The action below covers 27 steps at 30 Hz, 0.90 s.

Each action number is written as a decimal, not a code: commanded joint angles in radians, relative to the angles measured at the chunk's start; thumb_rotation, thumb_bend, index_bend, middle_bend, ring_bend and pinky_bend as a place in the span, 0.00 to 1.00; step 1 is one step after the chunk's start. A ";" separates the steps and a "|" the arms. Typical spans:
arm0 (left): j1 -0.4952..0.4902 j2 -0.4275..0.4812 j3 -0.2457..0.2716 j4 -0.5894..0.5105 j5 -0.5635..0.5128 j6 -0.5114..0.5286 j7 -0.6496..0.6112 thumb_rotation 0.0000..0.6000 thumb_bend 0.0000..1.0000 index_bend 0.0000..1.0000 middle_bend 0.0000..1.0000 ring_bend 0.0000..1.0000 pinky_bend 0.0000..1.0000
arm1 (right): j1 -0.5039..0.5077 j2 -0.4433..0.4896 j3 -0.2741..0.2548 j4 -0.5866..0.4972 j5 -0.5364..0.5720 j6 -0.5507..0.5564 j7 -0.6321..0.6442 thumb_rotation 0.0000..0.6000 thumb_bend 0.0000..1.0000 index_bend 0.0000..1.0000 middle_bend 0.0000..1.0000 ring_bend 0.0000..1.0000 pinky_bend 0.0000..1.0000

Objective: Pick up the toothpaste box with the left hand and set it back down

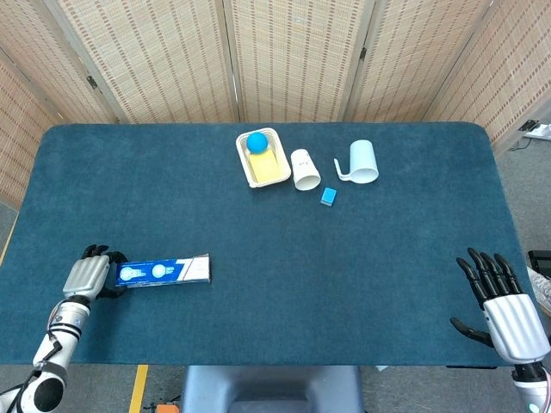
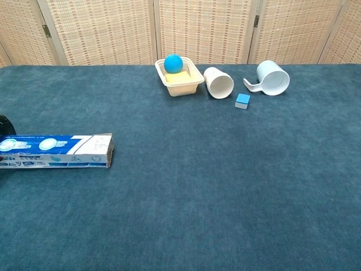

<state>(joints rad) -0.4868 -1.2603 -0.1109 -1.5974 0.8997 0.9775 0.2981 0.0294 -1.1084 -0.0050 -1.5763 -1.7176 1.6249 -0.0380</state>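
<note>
The toothpaste box is long, blue and white, and lies flat on the blue table near the front left. It also shows at the left edge of the chest view as the toothpaste box. My left hand is at the box's left end, with dark fingers wrapped over the far side and the thumb on the near side, gripping it. In the chest view only a dark bit of the left hand shows. My right hand hovers at the front right with fingers spread and holds nothing.
At the back centre stand a cream tray holding a blue ball, a white cup on its side, a small blue cube and a tipped white mug. Woven screens stand behind the table.
</note>
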 commanded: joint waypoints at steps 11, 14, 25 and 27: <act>-0.100 0.246 -0.034 -0.258 -0.136 -0.013 0.164 1.00 0.32 0.43 0.42 0.15 0.00 | 0.001 0.002 0.003 0.003 0.003 -0.001 0.006 1.00 0.13 0.00 0.00 0.00 0.00; -0.116 0.285 -0.045 -0.284 -0.164 -0.015 0.164 1.00 0.32 0.43 0.43 0.16 0.00 | -0.001 0.001 0.002 0.003 0.001 0.002 0.006 1.00 0.13 0.00 0.00 0.00 0.00; -0.163 0.445 -0.092 -0.341 -0.218 -0.102 0.071 1.00 0.32 0.44 0.43 0.16 0.00 | 0.004 -0.001 0.007 0.002 0.011 -0.012 -0.001 1.00 0.13 0.00 0.00 0.00 0.00; -0.172 0.477 -0.100 -0.359 -0.222 -0.123 0.054 1.00 0.32 0.44 0.43 0.17 0.00 | 0.006 -0.002 0.006 0.001 0.011 -0.016 -0.005 1.00 0.13 0.00 0.00 0.00 0.00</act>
<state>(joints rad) -0.6483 -0.8067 -0.2004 -1.9396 0.6842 0.8738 0.3694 0.0348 -1.1101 0.0014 -1.5749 -1.7064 1.6095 -0.0421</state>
